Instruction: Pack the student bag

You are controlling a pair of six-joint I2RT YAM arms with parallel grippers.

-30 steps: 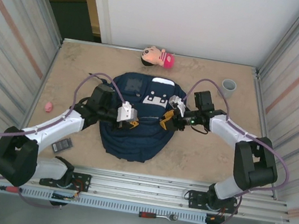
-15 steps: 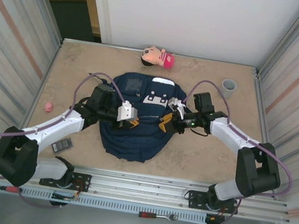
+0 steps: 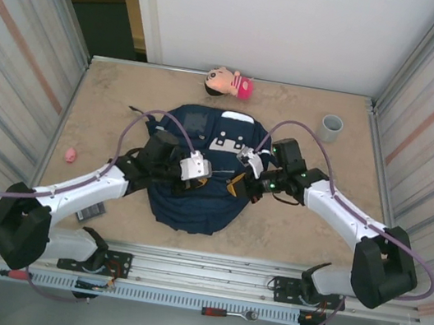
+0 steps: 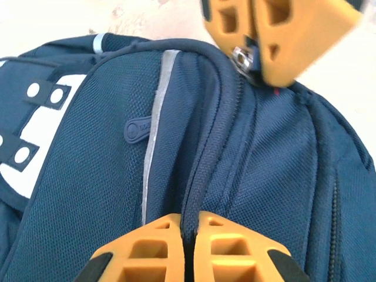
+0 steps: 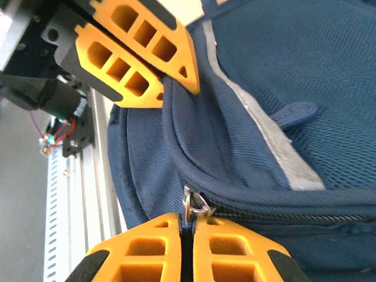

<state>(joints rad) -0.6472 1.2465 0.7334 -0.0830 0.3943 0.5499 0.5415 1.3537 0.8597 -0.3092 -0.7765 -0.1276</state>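
Navy student bag [image 3: 192, 208] lies flat on the table, zip shut where I can see it, contents hidden; I judge packing barely begun. On the bag's right side my right gripper [image 5: 187, 223] is pinched tight on the zip pull [image 5: 195, 205]; left gripper [image 4: 189, 220] clamps seam fabric opposite. Still outside: doll head [image 3: 229, 83] just beyond the bag, grey cup [image 3: 332, 128] well off its right.

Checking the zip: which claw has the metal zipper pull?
The right claw, shut on the silver pull; the left claw pinches only fabric of the bag.
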